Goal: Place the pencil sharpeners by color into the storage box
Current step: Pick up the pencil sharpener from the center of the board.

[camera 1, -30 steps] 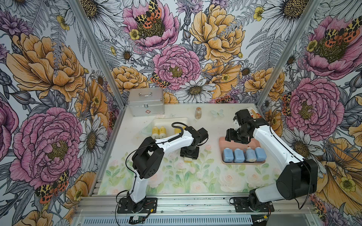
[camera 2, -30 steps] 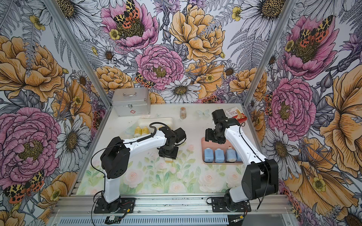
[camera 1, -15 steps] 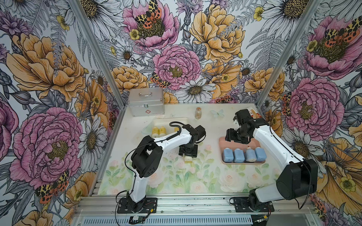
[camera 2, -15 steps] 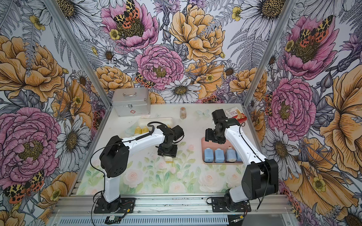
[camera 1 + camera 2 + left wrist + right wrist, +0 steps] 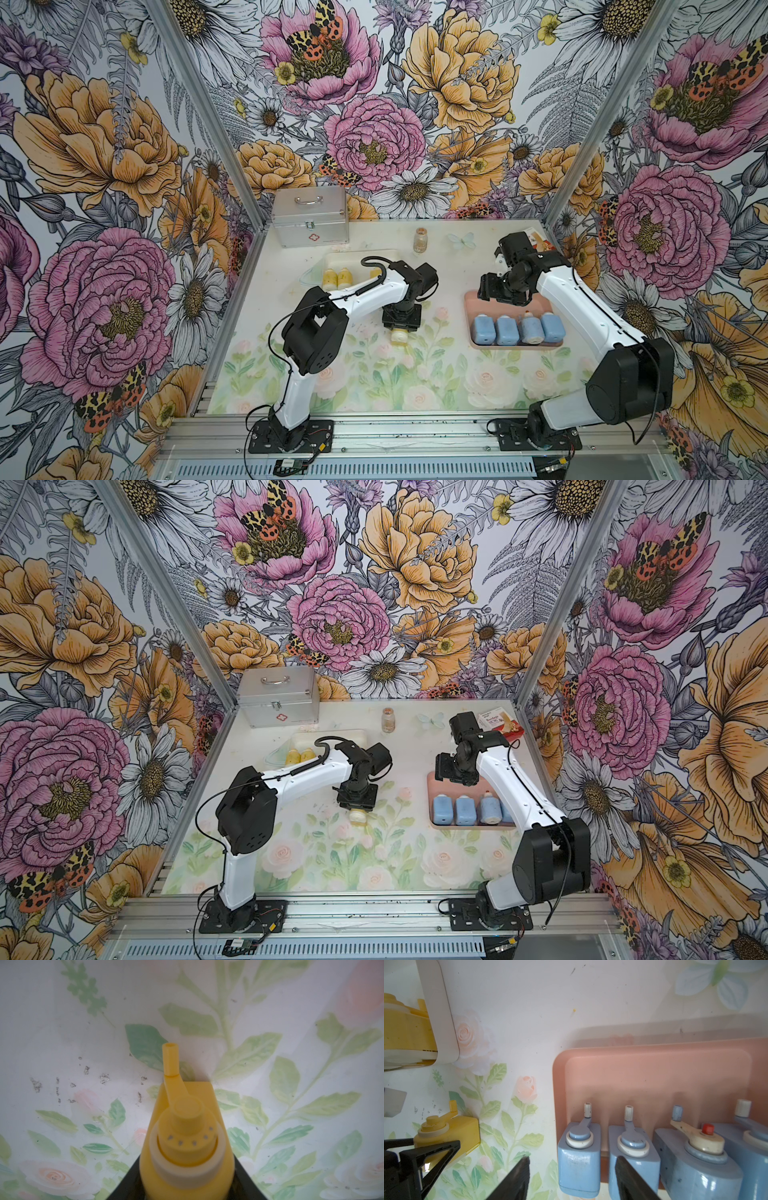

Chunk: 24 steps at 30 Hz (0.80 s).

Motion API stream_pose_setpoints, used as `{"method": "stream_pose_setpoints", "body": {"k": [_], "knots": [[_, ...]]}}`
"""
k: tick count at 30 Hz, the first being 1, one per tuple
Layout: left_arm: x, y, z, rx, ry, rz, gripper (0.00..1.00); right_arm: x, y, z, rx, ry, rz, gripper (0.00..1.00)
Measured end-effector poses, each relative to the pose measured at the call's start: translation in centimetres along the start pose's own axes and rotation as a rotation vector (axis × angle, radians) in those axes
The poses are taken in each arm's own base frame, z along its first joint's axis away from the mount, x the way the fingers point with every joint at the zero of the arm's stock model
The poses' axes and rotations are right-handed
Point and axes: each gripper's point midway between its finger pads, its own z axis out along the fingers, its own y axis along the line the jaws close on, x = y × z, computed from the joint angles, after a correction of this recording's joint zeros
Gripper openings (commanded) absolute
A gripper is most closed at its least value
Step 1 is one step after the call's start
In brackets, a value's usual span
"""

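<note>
A yellow pencil sharpener (image 5: pixel 400 336) (image 5: pixel 358 815) lies on the mat in mid-table. My left gripper (image 5: pixel 400 325) (image 5: pixel 187 1188) is shut on its body, and its crank (image 5: pixel 170 1059) points away from the jaws. Several light blue pencil sharpeners (image 5: pixel 483 330) (image 5: pixel 579 1157) lie in a row along the near side of the pink storage box (image 5: pixel 469 299) (image 5: pixel 654 1076). My right gripper (image 5: pixel 500 297) (image 5: pixel 572 1159) hangs open above that box's far left part, holding nothing. Several yellow pencil sharpeners (image 5: pixel 337 278) lie in a white storage box (image 5: pixel 357 255) at the back left.
A metal case (image 5: pixel 311 216) stands at the back left corner. A small brown vial (image 5: pixel 420 240) stands at the back centre, and a small red and white carton (image 5: pixel 500 726) lies at the back right behind the right arm.
The left jaws have closed on the yellow sharpener lying on the mat. The right arm has stayed where it was.
</note>
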Motion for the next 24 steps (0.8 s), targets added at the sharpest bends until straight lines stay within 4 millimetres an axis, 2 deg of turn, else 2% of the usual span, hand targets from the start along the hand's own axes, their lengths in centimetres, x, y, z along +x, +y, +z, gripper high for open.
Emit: {"method": "stream_pose_setpoints", "body": {"k": [7, 10, 13, 16, 19, 24], "knots": [[0.1, 0.5, -0.2, -0.005, 0.007, -0.010, 0.45, -0.1, 0.0, 0.0, -0.001, -0.003, 0.000, 0.67], [-0.1, 1.4, -1.1, -0.002, 0.004, -0.030, 0.45, -0.1, 0.0, 0.0, -0.001, -0.002, 0.000, 0.67], [-0.7, 2.9, -2.9, 0.024, -0.024, -0.072, 0.45, -0.1, 0.0, 0.1, 0.000, 0.001, 0.000, 0.67], [-1.9, 5.2, -5.8, 0.062, -0.069, -0.134, 0.45, -0.1, 0.0, 0.2, 0.000, 0.002, 0.000, 0.67], [-3.7, 7.6, -8.9, 0.103, -0.134, -0.196, 0.45, -0.1, 0.0, 0.4, 0.002, 0.009, 0.001, 0.67], [-6.5, 11.1, -11.9, 0.141, -0.201, -0.270, 0.45, -0.1, -0.1, 0.7, 0.004, 0.015, 0.002, 0.67]]}}
